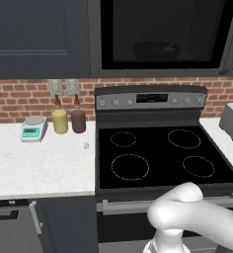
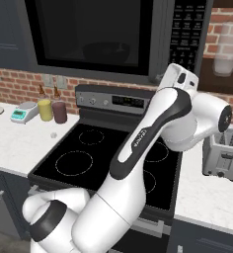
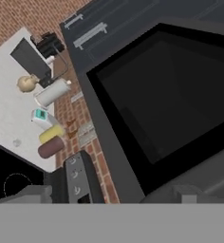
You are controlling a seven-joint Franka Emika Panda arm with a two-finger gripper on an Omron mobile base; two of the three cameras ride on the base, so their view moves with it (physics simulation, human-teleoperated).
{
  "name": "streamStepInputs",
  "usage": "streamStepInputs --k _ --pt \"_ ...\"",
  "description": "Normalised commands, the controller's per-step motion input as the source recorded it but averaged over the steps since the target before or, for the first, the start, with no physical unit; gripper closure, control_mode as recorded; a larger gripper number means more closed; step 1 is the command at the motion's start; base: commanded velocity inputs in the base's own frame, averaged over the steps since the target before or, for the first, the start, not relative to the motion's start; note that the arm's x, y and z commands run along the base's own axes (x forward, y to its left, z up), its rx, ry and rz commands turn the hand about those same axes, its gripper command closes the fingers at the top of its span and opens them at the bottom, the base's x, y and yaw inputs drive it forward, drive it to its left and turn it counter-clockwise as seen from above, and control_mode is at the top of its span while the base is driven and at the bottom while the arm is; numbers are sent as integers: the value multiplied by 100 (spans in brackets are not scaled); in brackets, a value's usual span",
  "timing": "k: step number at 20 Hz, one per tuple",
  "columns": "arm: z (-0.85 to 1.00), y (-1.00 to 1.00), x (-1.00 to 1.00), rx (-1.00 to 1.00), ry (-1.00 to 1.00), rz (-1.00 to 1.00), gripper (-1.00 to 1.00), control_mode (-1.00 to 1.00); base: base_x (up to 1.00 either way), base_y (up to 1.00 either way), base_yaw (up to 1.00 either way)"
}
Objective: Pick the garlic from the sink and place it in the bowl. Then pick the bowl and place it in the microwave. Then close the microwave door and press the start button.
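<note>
Kitchen wall: red brick behind a white counter [image 1: 39,168], with a black stove [image 1: 168,158] set under the microwave [image 2: 89,34].
Gripper: the gripper [image 3: 111,193] is spread wide and empty, with its two tips far apart at six o'clock in the hand view.
Gripper aim: it faces the microwave door [image 3: 171,99], which is shut. The dark window lies at twelve to two o'clock from the tips.
Bowl: the bowl [image 1: 155,49] shows dimly through the window, inside the microwave.
Garlic: I cannot make it out through the glass, so whether it lies in the bowl cannot be told.
Button panel: the button panel [image 2: 185,29] is at twelve o'clock from the raised wrist in the right base view, just beside the door.
Step in hand: probably the start button, the last step left.
Risk, aim: the hand looks at the window rather than the panel, so a straight push would land on glass.
Risk, fingers: spread tips could press two small buttons, or a wrong one.
Risk, elbow: the toaster [image 2: 222,153] stands at two o'clock from the elbow, so a wide swing could knock it.
Far things: a scale [image 1: 33,129] and two jars [image 1: 69,121] stand at nine o'clock from the stove, well apart from the arm.
</note>
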Motion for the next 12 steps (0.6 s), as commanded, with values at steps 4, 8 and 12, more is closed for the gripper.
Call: streamStepInputs --k 4,8,12 --pt "-8 -3 4 0 0 -6 -100 -100 0 0 0" --pt "-6 -5 4 0 0 -6 -100 -100 0 0 0" --pt "-1 -6 8 0 0 -6 -100 -100 0 0 0"
